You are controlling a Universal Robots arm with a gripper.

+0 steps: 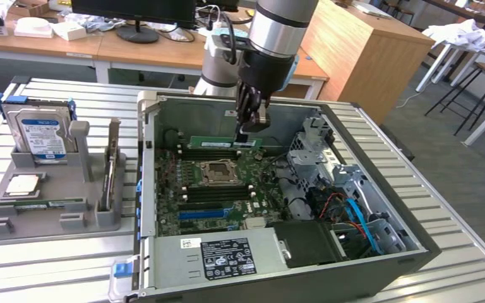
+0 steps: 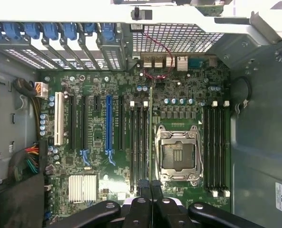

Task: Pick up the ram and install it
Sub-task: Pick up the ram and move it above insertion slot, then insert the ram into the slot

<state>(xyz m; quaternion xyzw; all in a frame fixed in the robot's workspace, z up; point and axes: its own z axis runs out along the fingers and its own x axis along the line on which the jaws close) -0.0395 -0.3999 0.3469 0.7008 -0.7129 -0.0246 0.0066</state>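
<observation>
The ram (image 1: 220,142) is a thin green stick hanging level over the motherboard (image 1: 194,208), inside the open computer case. My gripper (image 1: 249,134) is shut on one end of it, reaching down from above. In the wrist view the ram (image 2: 151,133) shows edge-on as a thin line running away from my gripper (image 2: 150,186). It lies along the black memory slots (image 2: 138,142) beside the empty CPU socket (image 2: 178,154). Whether it touches a slot I cannot tell.
A grey fixture (image 1: 32,218) on the exterior view's left holds a hard drive (image 1: 42,132), a chip and another green stick (image 1: 45,204). The case walls (image 1: 146,158), a drive cage (image 1: 343,183) and the power supply (image 1: 217,252) surround the board. More memory slots (image 2: 216,147) lie past the socket.
</observation>
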